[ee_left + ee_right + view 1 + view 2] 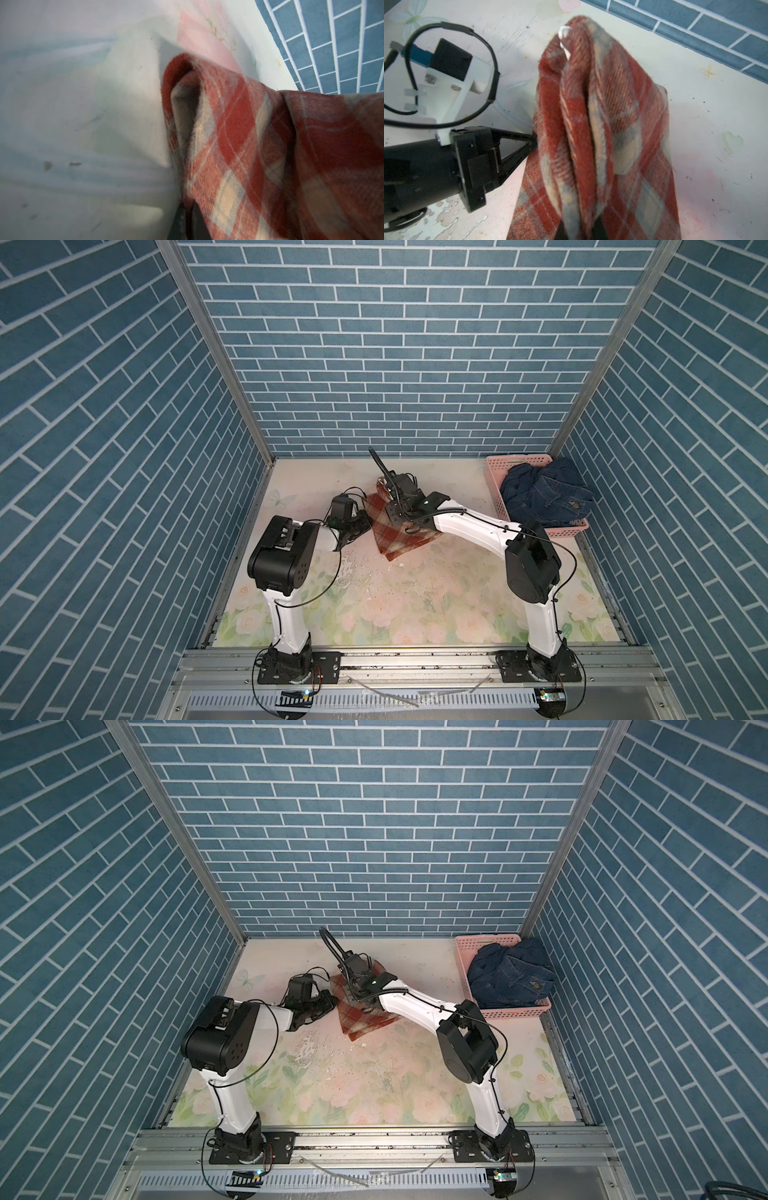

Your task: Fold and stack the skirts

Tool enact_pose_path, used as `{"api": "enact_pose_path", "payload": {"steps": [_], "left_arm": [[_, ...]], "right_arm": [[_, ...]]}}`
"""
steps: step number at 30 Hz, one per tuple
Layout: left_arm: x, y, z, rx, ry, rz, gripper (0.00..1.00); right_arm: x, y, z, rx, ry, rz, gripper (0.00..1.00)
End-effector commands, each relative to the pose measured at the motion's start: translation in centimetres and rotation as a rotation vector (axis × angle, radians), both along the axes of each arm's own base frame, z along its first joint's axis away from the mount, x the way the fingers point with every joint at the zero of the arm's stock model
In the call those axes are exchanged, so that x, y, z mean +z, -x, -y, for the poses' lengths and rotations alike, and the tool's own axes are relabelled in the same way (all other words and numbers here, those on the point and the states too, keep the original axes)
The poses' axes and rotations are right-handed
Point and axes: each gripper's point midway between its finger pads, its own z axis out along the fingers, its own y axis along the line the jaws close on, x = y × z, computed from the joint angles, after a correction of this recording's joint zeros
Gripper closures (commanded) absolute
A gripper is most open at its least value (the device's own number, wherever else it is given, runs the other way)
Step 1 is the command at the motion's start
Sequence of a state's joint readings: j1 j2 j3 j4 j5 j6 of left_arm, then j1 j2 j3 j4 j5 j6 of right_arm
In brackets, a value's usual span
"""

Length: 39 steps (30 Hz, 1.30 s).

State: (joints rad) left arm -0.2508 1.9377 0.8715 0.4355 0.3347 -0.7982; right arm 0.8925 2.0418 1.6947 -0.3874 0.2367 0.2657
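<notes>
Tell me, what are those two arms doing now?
Status: left gripper, right gripper both shut on plaid skirt. Remaining denim skirts in pink basket. Nothing blocking.

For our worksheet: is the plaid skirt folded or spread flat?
Folded: the plaid skirt forms a compact bundle, its doubled layers showing edge-on in the right wrist view.

Front half of the floral-print table (415, 605) was clear, wide lane between the two arm bases (286, 659). Mid-back was blocked: bunched rust-red and cream plaid cloth skirt (395, 533) with left tool (534, 143) and right tool (580, 230) both clamped on it. Back-right corner was taken by a pink perforated plastic basket (496, 485) heaped with dark blue denim skirts (544, 497). Back-left corner was free. Three sides were boxed by blue brick-pattern walls (395, 344).
</notes>
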Motion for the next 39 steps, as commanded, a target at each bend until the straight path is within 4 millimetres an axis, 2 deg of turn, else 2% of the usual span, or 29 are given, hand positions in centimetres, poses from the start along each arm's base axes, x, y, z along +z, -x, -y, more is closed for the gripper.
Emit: {"api": "enact_pose_path", "payload": {"steps": [1,7,12,25,28,32,35,39], "left_arm": [[-7.8,6.1,-1.2,-0.013,-0.121,-0.304,0.97],[-8.1,6.2,-1.2,-0.011,-0.125,-0.308,1.0],[-8.1,6.3,-1.3,-0.008,-0.126,-0.309,1.0],[-8.0,6.7,-1.5,-0.004,-0.129,-0.304,1.0],[-7.9,6.8,-1.5,-0.004,-0.129,-0.303,1.0],[-7.6,6.9,-1.6,-0.002,-0.132,-0.3,1.0],[-7.5,6.9,-1.7,-0.001,-0.134,-0.298,1.0],[-7.4,7.0,-1.8,-0.002,-0.14,-0.302,1.0]], "right_arm": [[-0.4,1.3,-0.6,0.01,-0.044,-0.051,1.0],[-1.0,2.0,-1.2,0.013,-0.084,-0.092,1.0],[-2.1,2.5,-2.5,0.022,-0.136,-0.156,1.0],[-6.3,3.1,-4.9,0.004,-0.2,-0.311,1.0],[-6.3,3.4,-5.4,0.009,-0.242,-0.339,0.78],[-5.3,3.2,-4.8,-0.008,-0.324,-0.365,0.55],[-4.4,2.6,-3.2,-0.05,-0.385,-0.359,0.49],[-3.7,1.9,0.1,-0.12,-0.417,-0.324,0.49]]}}
